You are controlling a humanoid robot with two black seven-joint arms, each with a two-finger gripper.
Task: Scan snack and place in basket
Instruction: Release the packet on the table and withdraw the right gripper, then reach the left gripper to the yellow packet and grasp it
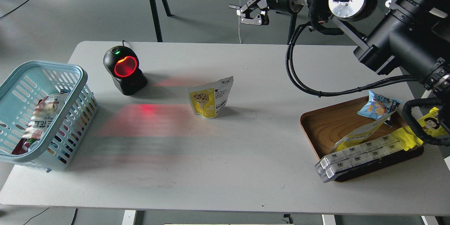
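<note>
The snack pouch (210, 97), yellow below with a nut picture and white on top, stands upright on the white table (225, 161) near its middle. The light blue basket (81, 77) sits at the table's left edge with a red and white packet (37, 121) inside. My right gripper (251, 11) is open and empty, raised high beyond the table's far edge, well up and to the right of the pouch. My left arm is out of view.
A black barcode scanner (123, 69) with a glowing red window stands left of the pouch and casts red light on the table. A brown wooden tray (334, 121) at the right holds a small blue bag (378, 105), a long yellow wrapper (427, 126) and boxed packs (358, 154).
</note>
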